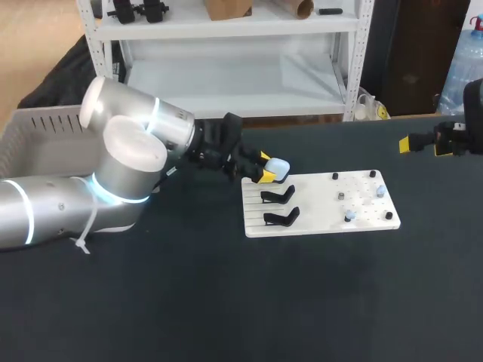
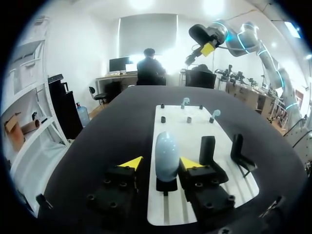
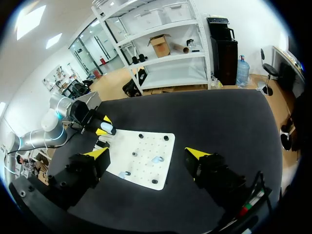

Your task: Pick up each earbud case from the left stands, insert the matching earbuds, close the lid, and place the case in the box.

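The black table (image 1: pixel 226 302) fills most of the head view. The left arm (image 1: pixel 121 173) comes in from the left side and stretches across the table's far part towards the middle. Behind it, at the far left edge, stands the grey box (image 1: pixel 41 124). A white board (image 1: pixel 317 219) lies flat near the centre of the table. The right arm shows only at the far right edge. The right gripper (image 1: pixel 428 145) hangs well apart from the board, and its fingers are spread wide with nothing between them (image 3: pixel 147 153).

Three black stands sit in a row on the left part of the board. The two nearer ones (image 1: pixel 278 196) (image 1: pixel 281 218) are bare. The pale blue earbud case (image 2: pixel 166 155) rests upright on the farthest stand. The left gripper (image 2: pixel 161 162) straddles the case. Its yellow fingertips (image 2: pixel 131 162) are released, one on each side, and a gap shows beside the case. On the right part of the board, two small pale blue earbuds (image 1: pixel 381 190) (image 1: pixel 349 217) sit among dark pegs.
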